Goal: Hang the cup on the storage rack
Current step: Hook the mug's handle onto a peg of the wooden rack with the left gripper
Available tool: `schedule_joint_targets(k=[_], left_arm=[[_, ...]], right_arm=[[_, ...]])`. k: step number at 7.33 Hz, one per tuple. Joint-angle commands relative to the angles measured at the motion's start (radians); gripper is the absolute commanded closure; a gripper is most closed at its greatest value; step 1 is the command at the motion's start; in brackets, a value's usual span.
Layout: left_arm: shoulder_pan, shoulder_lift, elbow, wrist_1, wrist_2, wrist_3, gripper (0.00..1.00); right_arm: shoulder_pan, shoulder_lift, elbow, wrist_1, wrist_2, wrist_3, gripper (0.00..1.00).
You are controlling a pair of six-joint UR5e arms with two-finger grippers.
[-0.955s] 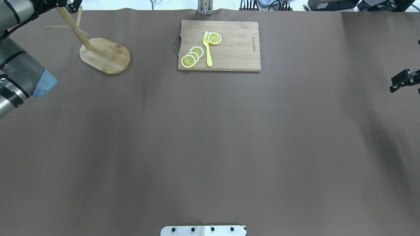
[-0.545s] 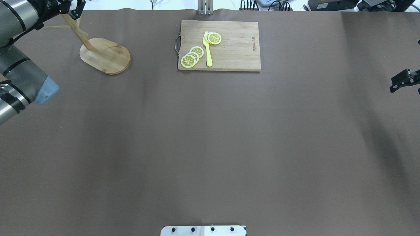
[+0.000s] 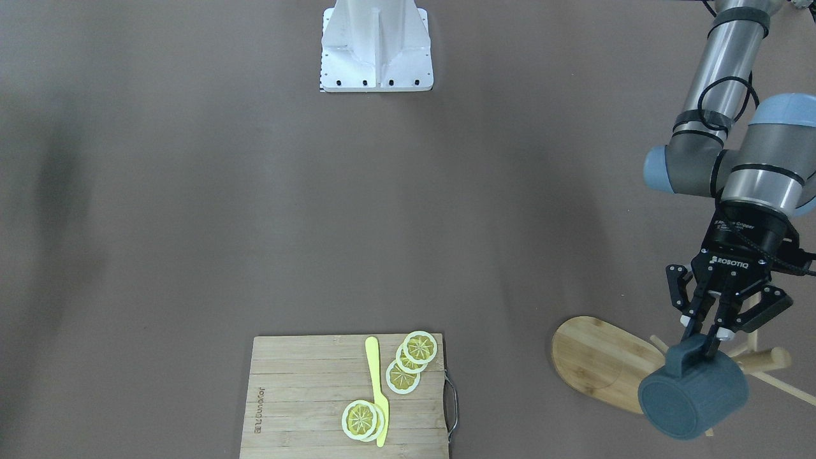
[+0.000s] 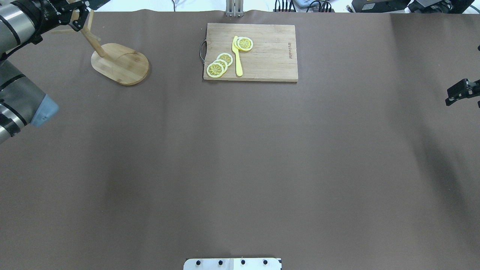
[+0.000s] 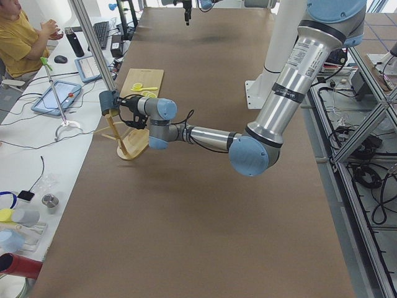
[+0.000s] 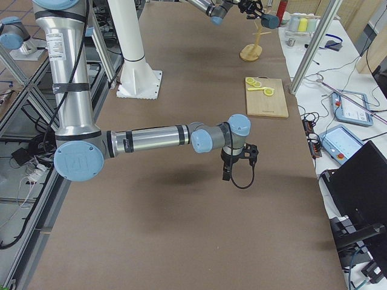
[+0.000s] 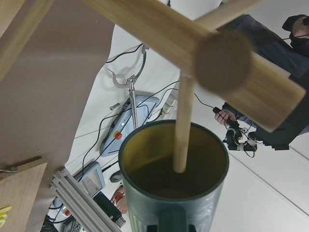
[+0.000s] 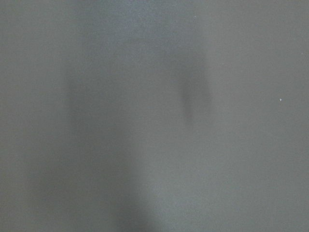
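Note:
My left gripper [image 3: 704, 338] is shut on the squarish handle of the dark slate-blue cup [image 3: 693, 395]. It holds the cup on its side beside the top of the wooden storage rack [image 3: 599, 360]. In the left wrist view a thin peg [image 7: 181, 121] reaches into the cup's yellow-olive mouth [image 7: 174, 193], under the post's round end [image 7: 222, 63]. In the overhead view the rack's oval base [image 4: 120, 63] is at the far left, with the left gripper [image 4: 77, 15] over its post. My right gripper [image 4: 455, 93] hangs open and empty at the right edge.
A rectangular bamboo cutting board [image 4: 270, 56] with lemon slices [image 4: 219, 64] and a yellow knife [image 4: 237, 56] lies at the far middle. The robot's base plate [image 4: 232, 263] is at the near edge. Operators' desks lie past the far table edge.
My left gripper with the cup has shifted a little left and toward the robot across the rack's top. The left elbow has swung left. The right arm has not moved.

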Motion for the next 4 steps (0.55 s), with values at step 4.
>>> schedule_joint_targets(k=[4], left_arm=[[-0.002, 0.025, 0.026, -0.051, -0.012, 0.004, 1.00]], right_arm=[[0.000, 0.000, 0.005, 0.000, 0.000, 0.004, 0.00]])
